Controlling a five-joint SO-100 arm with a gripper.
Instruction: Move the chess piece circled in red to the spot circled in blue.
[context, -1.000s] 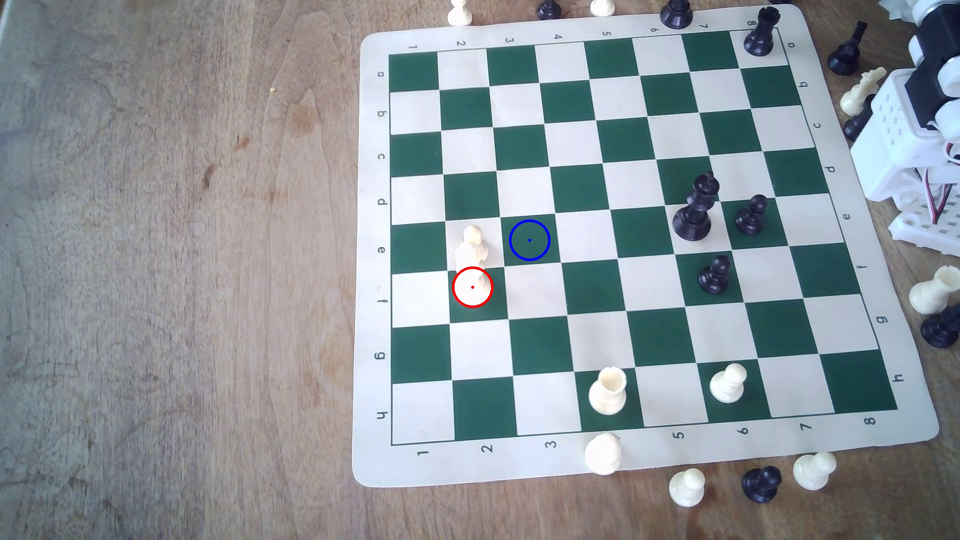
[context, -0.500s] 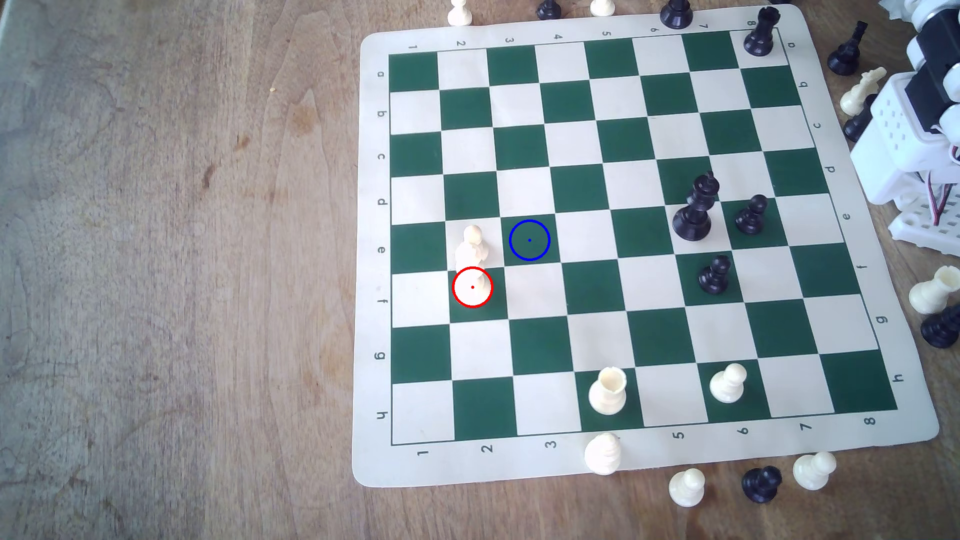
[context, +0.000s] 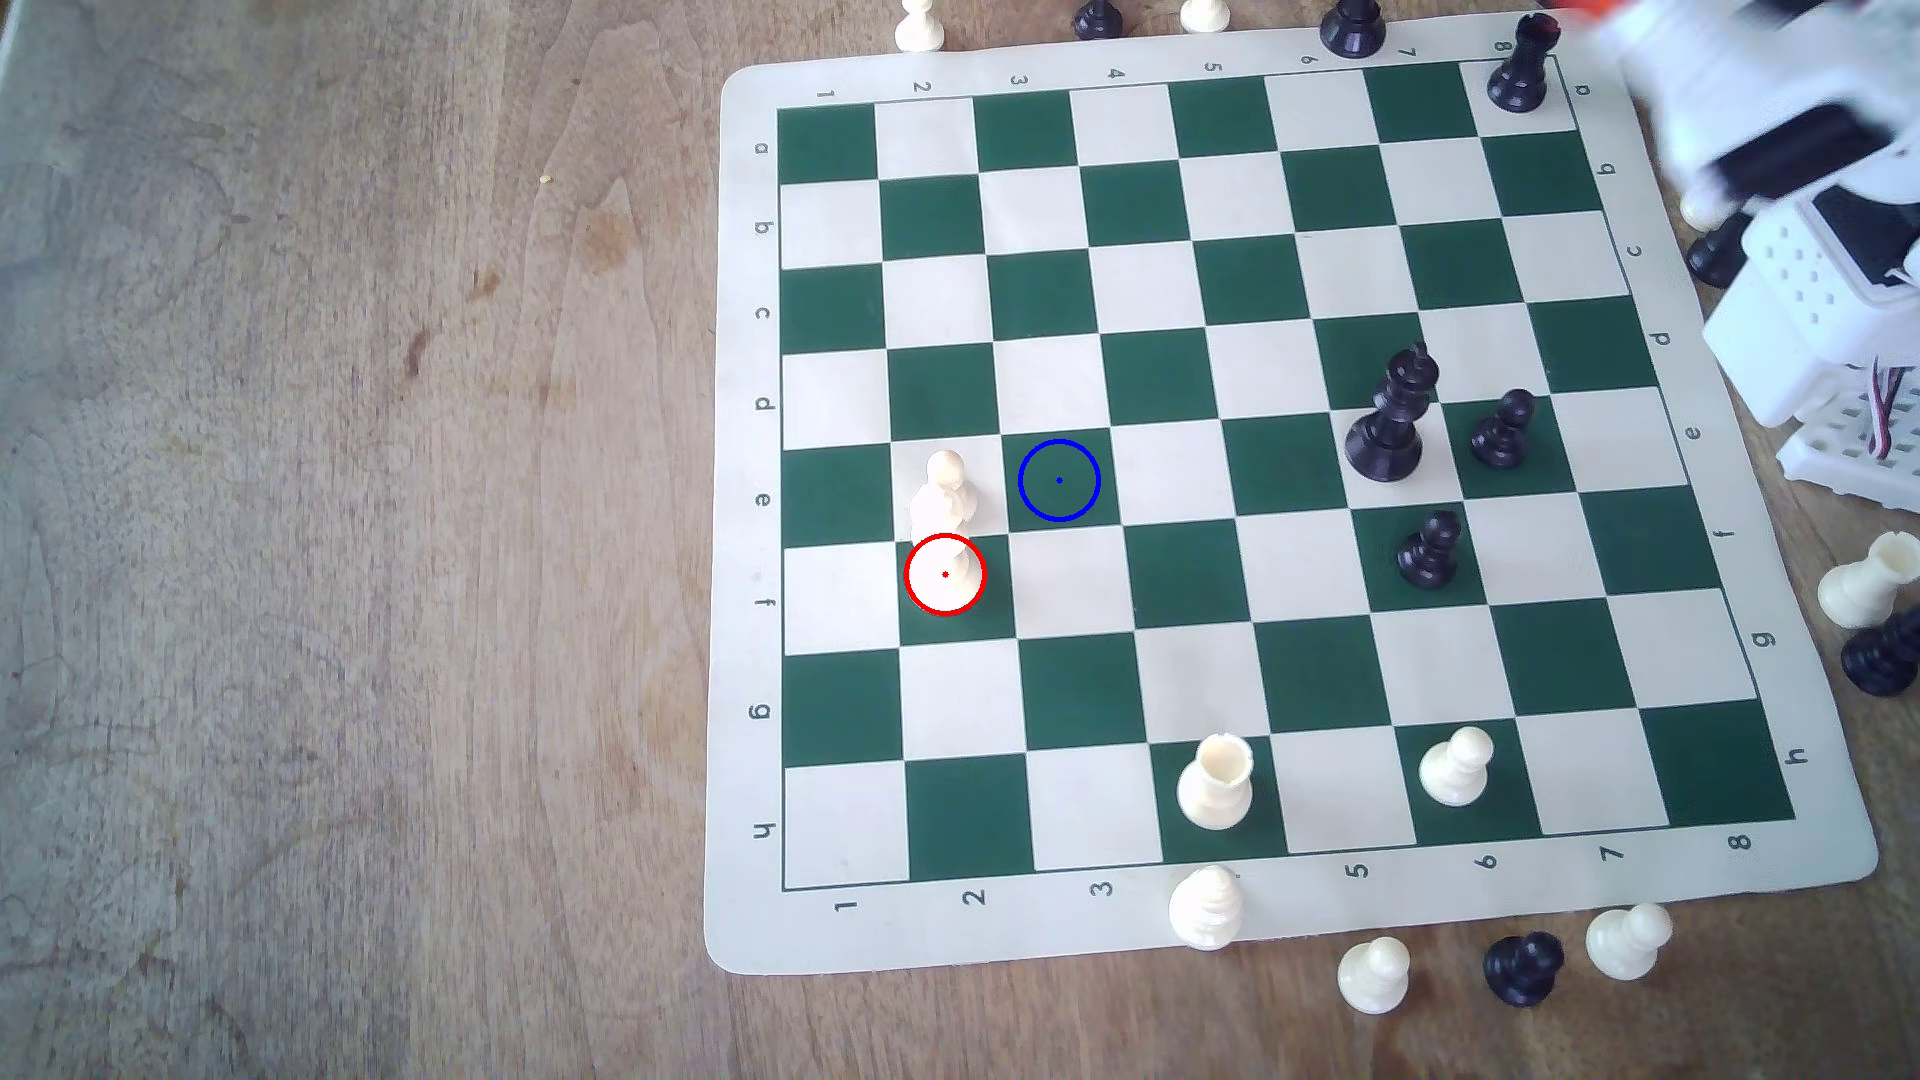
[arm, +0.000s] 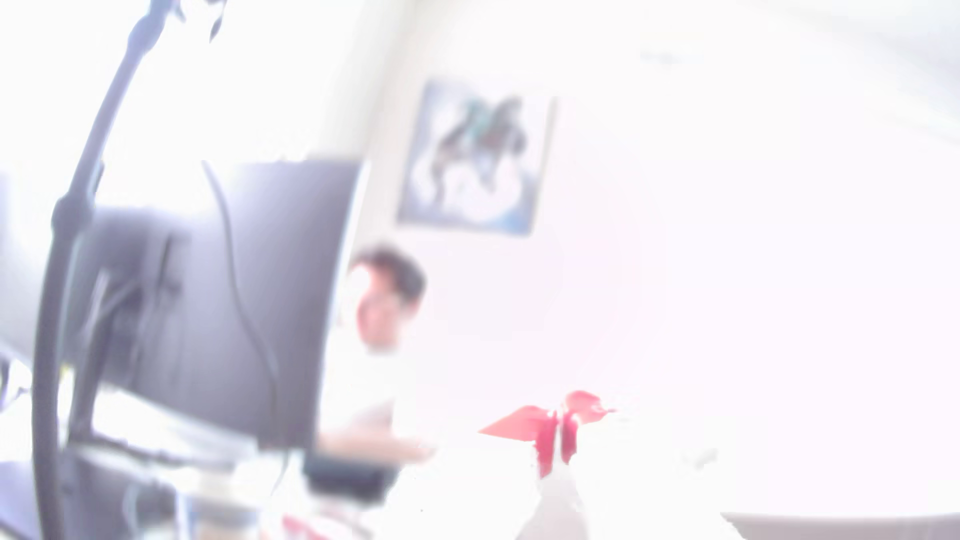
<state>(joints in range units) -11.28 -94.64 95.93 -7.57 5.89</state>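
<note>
The chess piece (context: 944, 566) is cream-white and stands in the red ring on a green square near the board's left side in the exterior view. A shorter cream pawn (context: 944, 473) stands right behind it. The spot (context: 1059, 480) is the green square with the blue ring, one column to the right and one row back. My arm (context: 1766, 125) is a white blur over the board's far right corner, far from both. In the washed-out wrist view, my gripper (arm: 558, 441) shows red fingertips (arm: 545, 441) almost together with nothing between them.
A black king (context: 1392, 421) and two black pawns (context: 1503, 431) (context: 1431, 550) stand on the board's right half. A cream cup-topped piece (context: 1214, 784) and a cream pawn (context: 1457, 768) stand on the near row. Loose pieces (context: 1522, 966) lie around the board (context: 748, 623).
My arm has swung from beside the board's right edge up over its far right corner and is motion-blurred. No chess piece has moved.
</note>
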